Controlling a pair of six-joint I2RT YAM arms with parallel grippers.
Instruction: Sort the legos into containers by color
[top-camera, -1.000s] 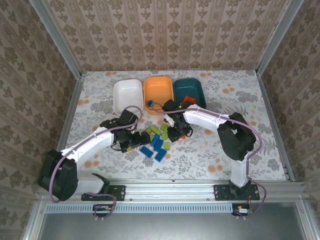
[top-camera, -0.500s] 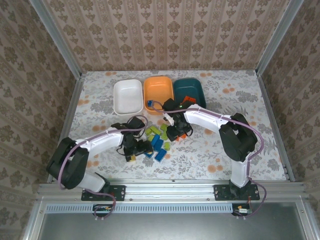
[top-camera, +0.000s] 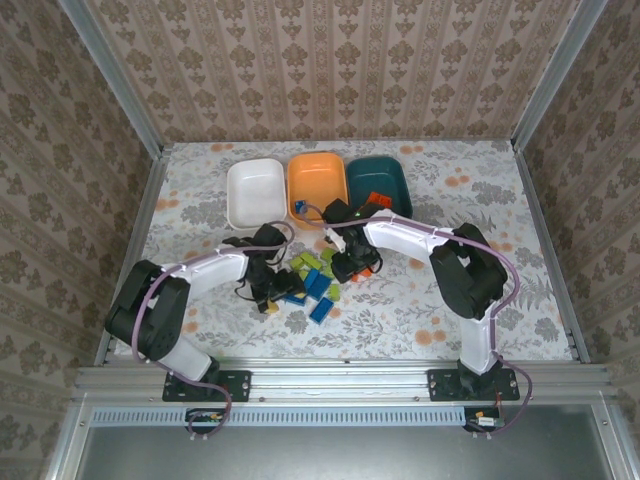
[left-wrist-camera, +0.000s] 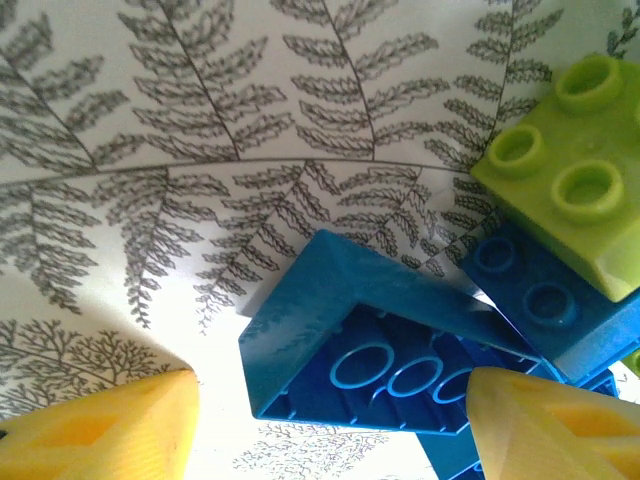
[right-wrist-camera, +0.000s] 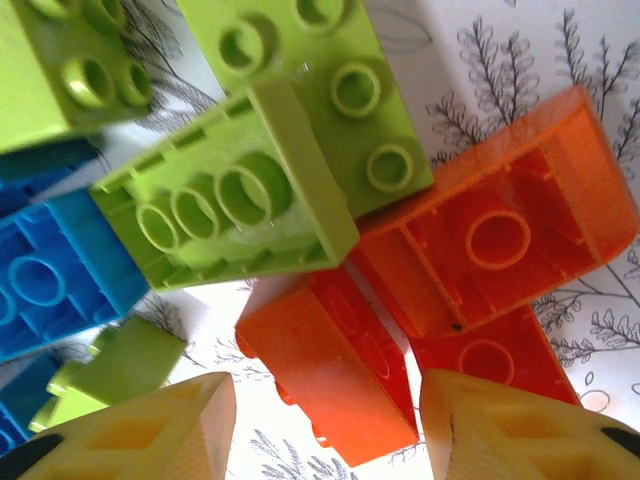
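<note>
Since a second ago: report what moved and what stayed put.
The left gripper slid right, toward the bricks. Its jaws now straddle an upturned blue brick, not yet clamped. The right gripper stayed over the orange bricks. The white bowl, orange bowl and teal bowl kept their places.

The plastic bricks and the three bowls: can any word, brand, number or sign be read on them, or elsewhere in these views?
None can be read.
The studs of the lime green plastic brick and the hollow underside of the orange plastic brick show no legible lettering.
The white plastic bowl, orange plastic bowl and dark teal plastic bowl look plain.
</note>
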